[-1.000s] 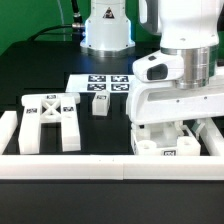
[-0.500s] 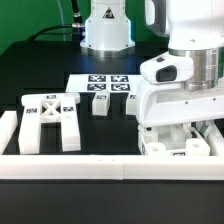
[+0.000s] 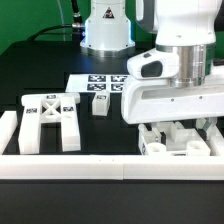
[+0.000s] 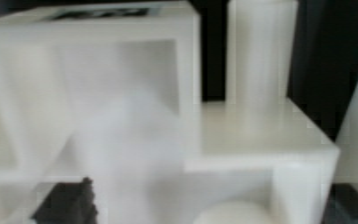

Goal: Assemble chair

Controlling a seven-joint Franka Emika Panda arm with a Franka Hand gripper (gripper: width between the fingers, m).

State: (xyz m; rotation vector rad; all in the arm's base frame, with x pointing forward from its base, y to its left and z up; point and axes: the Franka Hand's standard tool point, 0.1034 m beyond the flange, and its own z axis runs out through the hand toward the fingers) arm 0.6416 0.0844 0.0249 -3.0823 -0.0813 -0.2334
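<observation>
My gripper (image 3: pixel 176 128) hangs low at the exterior view's right, right over a white blocky chair part (image 3: pixel 160 143) with round holes that lies against the front rail. My fingers are opening and do not grip it. The wrist view is filled by blurred white chair parts at very close range: a big block (image 4: pixel 87 90) with a tag on its top face and an upright post (image 4: pixel 261 50). The X-braced frame (image 3: pixel 50 120) lies at the exterior view's left. A small post (image 3: pixel 100 104) stands in the middle.
The marker board (image 3: pixel 100 83) lies behind the small post. A long white rail (image 3: pixel 100 168) runs along the front, with a short rail piece (image 3: pixel 7 130) at the exterior view's left. The robot base (image 3: pixel 107 25) stands at the back.
My hand has shifted towards the exterior view's left and risen a little over the holed part, after drifting right half a second ago. The frame and small post have not moved.
</observation>
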